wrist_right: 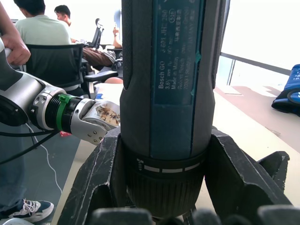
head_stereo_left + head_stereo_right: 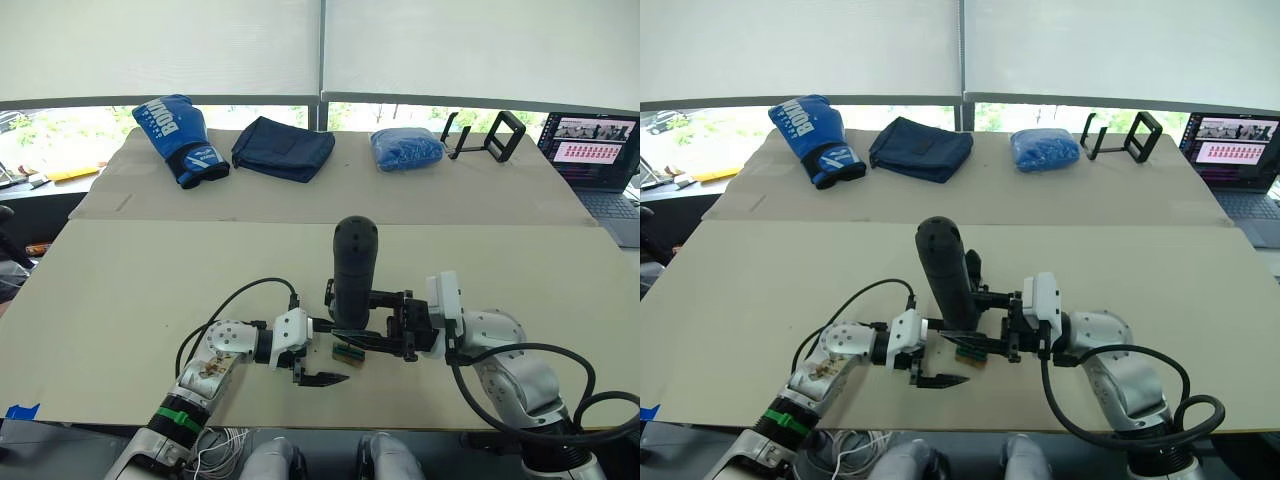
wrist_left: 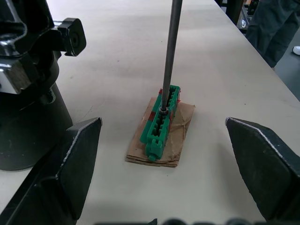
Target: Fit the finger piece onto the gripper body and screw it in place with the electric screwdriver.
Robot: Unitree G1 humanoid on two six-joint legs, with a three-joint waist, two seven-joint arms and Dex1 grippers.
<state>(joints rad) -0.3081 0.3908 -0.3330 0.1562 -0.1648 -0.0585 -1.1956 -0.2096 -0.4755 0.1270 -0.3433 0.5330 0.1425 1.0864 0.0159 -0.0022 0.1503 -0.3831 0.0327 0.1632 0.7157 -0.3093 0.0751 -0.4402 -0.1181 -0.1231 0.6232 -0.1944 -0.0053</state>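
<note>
The desk (image 2: 150,290) carries, near its front edge, the electric screwdriver (image 2: 354,275) standing upright in the middle, clamped at its lower end by the right gripper (image 2: 408,330). Its thin metal bit (image 3: 169,56) points down and touches a small green block (image 3: 161,123) lying on a brown card. The gripper body (image 3: 28,75) stands just beside that block. The left gripper (image 2: 318,378), just left of the block, is spread wide and holds nothing.

The matt black plastic electric screwdriver (image 2: 356,275) is showing a smooth metal bit (image 3: 170,56); the green plastic block (image 3: 161,123) is lying on brown paper (image 3: 176,140).
</note>
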